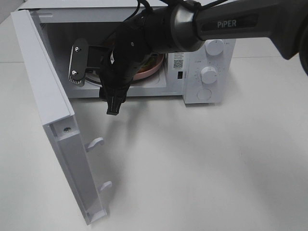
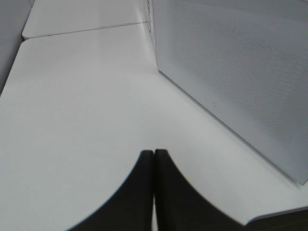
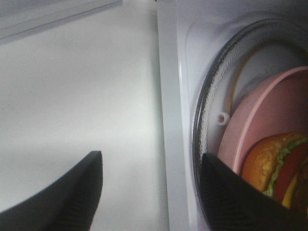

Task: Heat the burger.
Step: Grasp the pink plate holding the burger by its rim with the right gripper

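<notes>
The burger (image 3: 281,163) sits on a round pink plate (image 3: 260,115) on the glass turntable (image 3: 211,91) inside the open white microwave (image 1: 207,72). In the exterior view only the plate's edge (image 1: 147,73) shows; my right arm hides the burger. My right gripper (image 3: 151,166) is open and empty at the oven's front opening, one finger (image 3: 82,192) over the table, the other (image 3: 231,197) by the turntable near the plate. It also shows in the exterior view (image 1: 117,91). My left gripper (image 2: 154,159) is shut and empty, well above the table beside the door.
The microwave door (image 1: 57,120) stands swung wide open to the left, with latch hooks (image 1: 96,143) on its edge; its perforated panel (image 2: 240,72) takes up the right part of the left wrist view. Control knobs (image 1: 208,74) sit on the oven's right side. White table (image 1: 202,163) in front.
</notes>
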### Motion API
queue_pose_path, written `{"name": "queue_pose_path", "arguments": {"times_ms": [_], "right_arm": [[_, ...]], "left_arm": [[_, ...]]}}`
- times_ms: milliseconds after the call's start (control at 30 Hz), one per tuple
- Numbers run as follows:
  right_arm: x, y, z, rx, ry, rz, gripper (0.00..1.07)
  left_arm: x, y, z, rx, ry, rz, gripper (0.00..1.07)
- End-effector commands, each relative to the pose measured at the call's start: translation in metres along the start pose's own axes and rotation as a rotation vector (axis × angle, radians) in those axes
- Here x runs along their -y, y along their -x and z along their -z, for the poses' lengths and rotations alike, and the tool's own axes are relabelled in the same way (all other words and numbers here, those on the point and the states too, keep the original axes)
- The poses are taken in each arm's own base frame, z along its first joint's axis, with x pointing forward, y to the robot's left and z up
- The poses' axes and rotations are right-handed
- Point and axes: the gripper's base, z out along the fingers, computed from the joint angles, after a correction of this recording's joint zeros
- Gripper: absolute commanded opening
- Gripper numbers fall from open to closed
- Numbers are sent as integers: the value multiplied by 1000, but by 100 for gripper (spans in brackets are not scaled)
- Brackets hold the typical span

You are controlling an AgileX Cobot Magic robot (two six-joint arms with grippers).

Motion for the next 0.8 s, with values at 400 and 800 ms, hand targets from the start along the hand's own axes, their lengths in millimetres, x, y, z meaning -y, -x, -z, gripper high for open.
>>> {"name": "queue_pose_path", "arguments": {"times_ms": [400,800], "right_arm": [[14,-16,-4,-78,-67,-91,69],[16,-18,-4,-87,-80,-84,70]], "left_arm": [[1,-1,2,31,0,3,0],[1,-1,2,31,0,3,0]]}}
